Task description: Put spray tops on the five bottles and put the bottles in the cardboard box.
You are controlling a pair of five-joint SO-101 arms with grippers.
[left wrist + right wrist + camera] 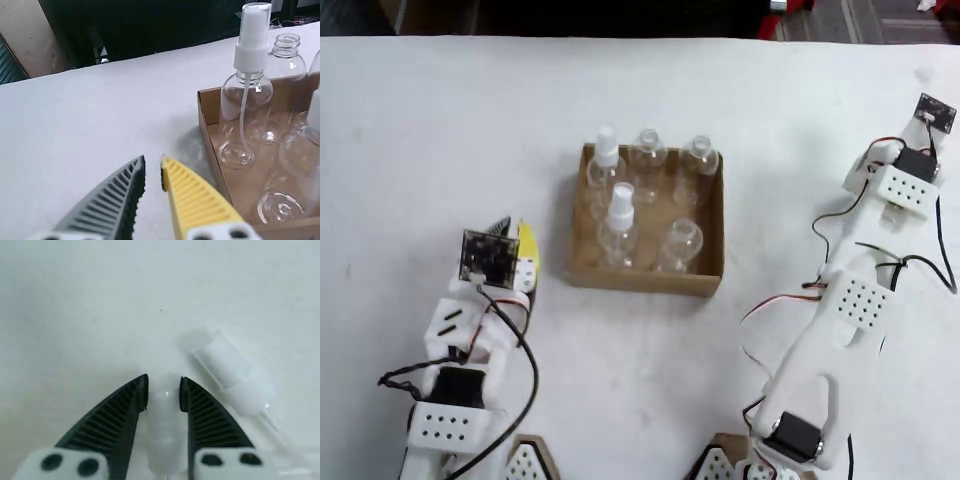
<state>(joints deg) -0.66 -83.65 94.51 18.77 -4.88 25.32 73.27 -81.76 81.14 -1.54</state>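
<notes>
The cardboard box (645,278) sits mid-table with five clear bottles in it. Two of them carry white spray tops, one at the back left (606,158) and one in the front row (620,212). The other three bottles (647,152) (698,158) (679,242) are open-necked. My left gripper (515,242) (152,169), with one grey and one yellow finger, rests slightly open and empty just left of the box (207,107). My right gripper (163,386) is over at the far right of the table, shut on a white spray top (162,422). A second spray top (230,374) lies beside it.
The right arm (855,300) stretches from the front edge toward the back right, with loose wires along it. The left arm (460,370) stands at the front left. The dark back edge of the table (150,47) runs beyond the box.
</notes>
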